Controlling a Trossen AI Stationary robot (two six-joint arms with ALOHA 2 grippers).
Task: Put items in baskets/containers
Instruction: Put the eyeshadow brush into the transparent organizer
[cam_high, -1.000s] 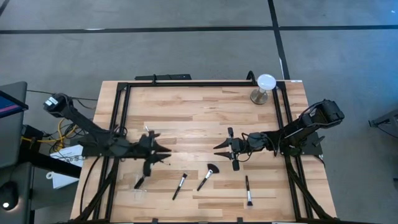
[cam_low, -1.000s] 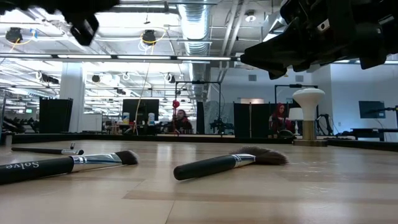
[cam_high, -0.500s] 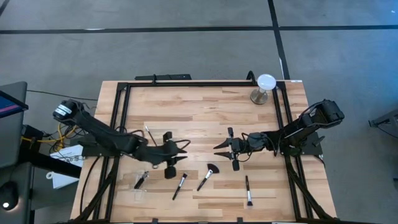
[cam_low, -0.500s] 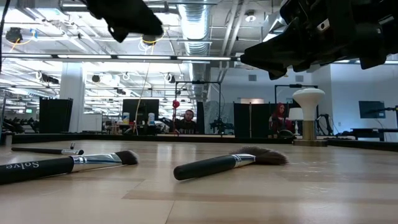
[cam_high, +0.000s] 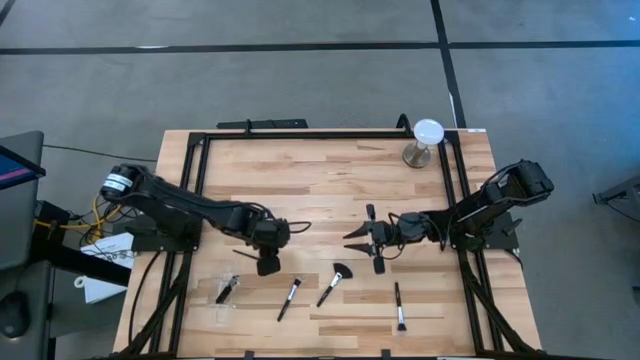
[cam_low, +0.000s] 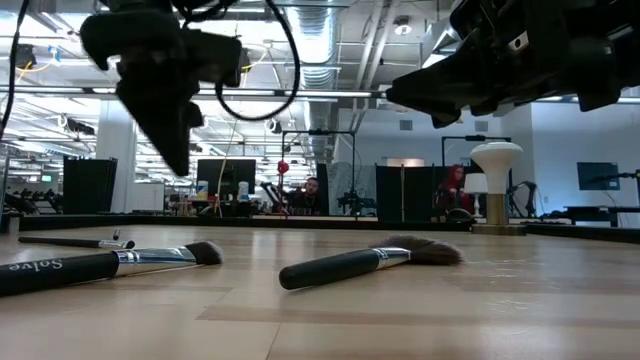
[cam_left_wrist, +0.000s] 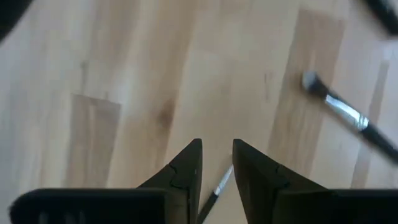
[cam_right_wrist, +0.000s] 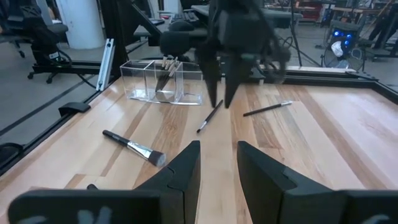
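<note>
A wooden table (cam_high: 320, 170) seen from above, with two dark robot arms reaching in from either side. The left gripper (cam_high: 268, 262) is hanging near the table's middle, pointing down above a thin brush (cam_left_wrist: 212, 196) — a second ago it was higher up, so it is lowering, apparently heading for its next pickup. Its fingers (cam_left_wrist: 186, 171) are showing only a narrow gap and holding nothing. The right gripper (cam_high: 352, 237) is waiting at centre right, unmoved over the last second, fingers slightly apart and empty. The clear tray (cam_right_wrist: 163, 79) is sitting at the front left of the table; the right wrist view is showing what look like a couple of brushes already standing in it. Several brushes are lying loose on the wood: one near the tray (cam_high: 226, 290), one just right of the left gripper (cam_high: 290, 298), a fan brush (cam_high: 333, 283), and another farther right (cam_high: 399, 307). A round white disc on a stand (cam_high: 427, 133) is sitting at the back right corner. Judging by this, most of the sorting is still ahead.
</note>
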